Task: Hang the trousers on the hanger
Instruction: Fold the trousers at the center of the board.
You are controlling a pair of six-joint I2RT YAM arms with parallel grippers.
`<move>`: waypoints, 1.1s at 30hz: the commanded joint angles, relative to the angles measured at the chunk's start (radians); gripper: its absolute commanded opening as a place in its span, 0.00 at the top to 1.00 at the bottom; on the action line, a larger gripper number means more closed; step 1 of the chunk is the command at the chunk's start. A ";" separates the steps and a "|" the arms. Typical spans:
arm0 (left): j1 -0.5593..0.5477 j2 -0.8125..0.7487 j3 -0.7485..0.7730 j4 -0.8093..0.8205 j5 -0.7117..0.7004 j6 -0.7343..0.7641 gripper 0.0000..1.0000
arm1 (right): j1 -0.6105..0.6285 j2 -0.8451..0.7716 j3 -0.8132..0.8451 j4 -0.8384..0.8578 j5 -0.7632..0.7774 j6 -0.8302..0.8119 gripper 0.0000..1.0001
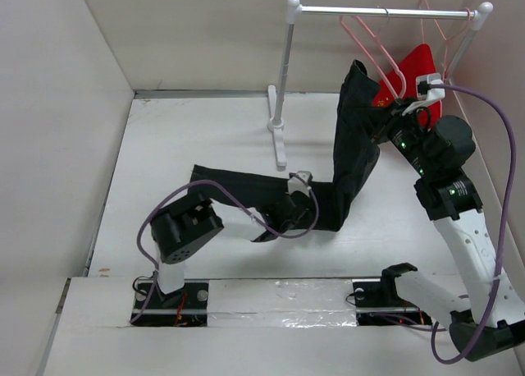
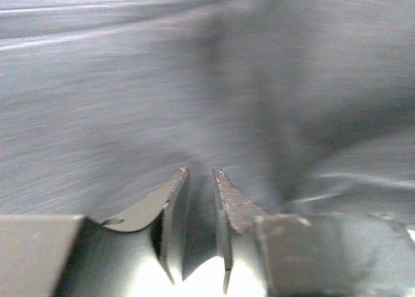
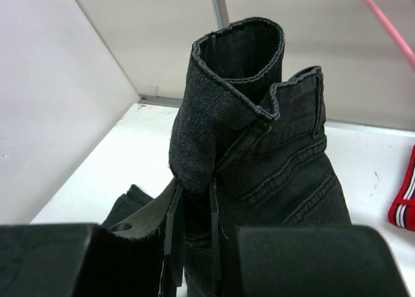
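Trousers (image 1: 353,146): hem end up at far right by the hanger (image 1: 365,48), long axis drops nearward, then bends left along the table. My right gripper (image 3: 194,203) pinches a leg hem tight. My left gripper (image 2: 201,180) is a crack apart over blurred denim, gripping nothing I can see. Best: raise hem to the hanger bar, let the rest trail free.

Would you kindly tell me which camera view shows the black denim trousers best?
Top external: the black denim trousers show nearly whole, hem raised, the rest trailing. Right wrist shows only the hem end; left wrist, blurred dark cloth.
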 commanded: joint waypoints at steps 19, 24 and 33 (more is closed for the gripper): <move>0.236 -1.101 -0.314 -0.373 -0.341 0.019 1.00 | 0.397 0.339 0.279 0.202 0.089 -0.062 1.00; 0.274 -1.362 -0.305 -0.571 -0.425 -0.007 0.99 | 0.550 0.587 0.325 0.230 0.126 -0.087 1.00; 0.274 -1.557 -0.282 -0.757 -0.565 -0.098 0.92 | 0.811 1.071 0.503 0.129 0.115 -0.111 0.91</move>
